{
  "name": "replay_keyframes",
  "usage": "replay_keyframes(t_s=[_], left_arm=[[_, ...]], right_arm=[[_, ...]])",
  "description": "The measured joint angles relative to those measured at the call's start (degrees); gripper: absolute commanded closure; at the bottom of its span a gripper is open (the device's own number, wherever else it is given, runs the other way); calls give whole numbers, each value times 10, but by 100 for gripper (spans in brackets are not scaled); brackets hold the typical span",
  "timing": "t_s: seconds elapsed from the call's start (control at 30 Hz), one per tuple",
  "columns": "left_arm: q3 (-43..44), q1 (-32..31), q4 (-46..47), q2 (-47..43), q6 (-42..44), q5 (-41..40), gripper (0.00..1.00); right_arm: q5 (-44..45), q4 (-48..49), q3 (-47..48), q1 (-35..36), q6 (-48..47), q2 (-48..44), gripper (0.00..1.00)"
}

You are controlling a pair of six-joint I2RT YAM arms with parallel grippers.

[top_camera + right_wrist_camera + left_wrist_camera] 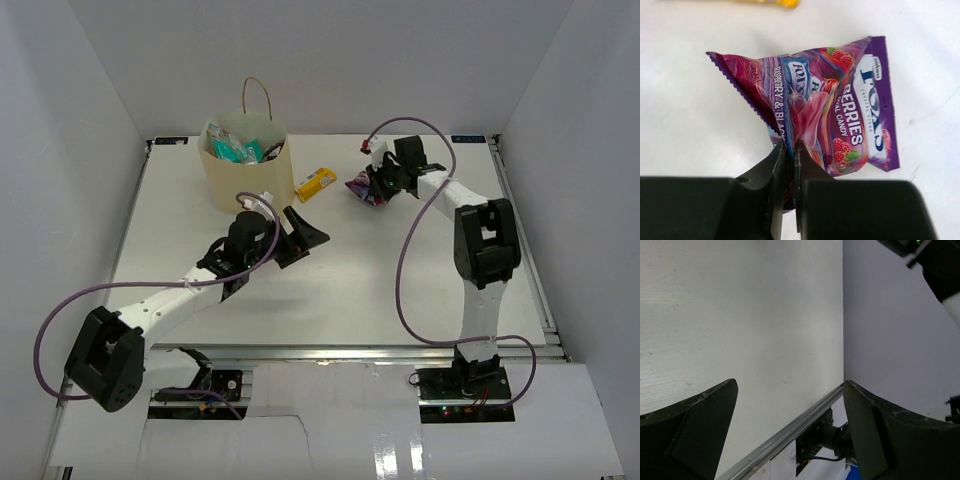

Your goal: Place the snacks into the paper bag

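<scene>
Purple crinkled foil candy pack point(840, 110) is pinched at its lower edge between the pressed-together fingers of the right gripper point(790, 150), over the far middle of the white table point(400, 290). Just left of it, a small yellow bar point(315, 184) is seen lying beside the upright cream paper bag point(240, 185), in which teal and green packets point(235, 150) are lodged. The left gripper point(300, 236) is held near the bag with its jaws spread wide.

Robot lab booth (plain white walls point(70, 150))
</scene>
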Motion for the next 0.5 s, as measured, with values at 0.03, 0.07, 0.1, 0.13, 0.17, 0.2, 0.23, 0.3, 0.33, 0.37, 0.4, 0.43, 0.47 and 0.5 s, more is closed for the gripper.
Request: replay_keyframes(t_s=[0.03,0.07,0.1,0.13,0.17,0.2,0.23,0.3,0.33,0.37,0.4,0.43,0.47,0.5], left_arm=[[5,0,5,17,-19,-4,3],[13,0,9,37,-33,-7,3],[25,0,10,64,-48,-8,3],[39,0,12,90,-63,-8,3],[57,0,14,121,-78,-8,3],[73,0,16,149,-90,-7,3],[93,0,17,178,-101,-5,2],[125,-1,18,224,-117,-1,2],[135,-2,19,239,-124,1,2],[144,-4,19,250,-130,3,2],[154,-6,19,261,-135,6,2],[161,-8,20,269,-140,9,2],[166,-11,21,274,-145,13,2],[168,-13,22,277,-149,16,2]], right_arm=[[-22,-2,-24,-5,-1,-21,92],[-53,-2,-67,-13,-4,-60,92],[-79,-5,-103,-19,-7,-93,92],[-102,-8,-137,-24,-10,-126,92],[-124,-6,-173,-26,-12,-159,92],[-141,-5,-204,-26,-16,-188,92],[-159,-6,-238,-23,-18,-219,92],[-184,-2,-296,-15,-20,-269,92],[-195,-2,-323,-10,-20,-292,92],[-202,-1,-345,-6,-22,-310,92],[-209,-5,-366,-2,-25,-328,92],[-213,-9,-381,1,-28,-342,92],[-215,-11,-393,3,-32,-355,92],[-216,-13,-401,4,-35,-365,92]])
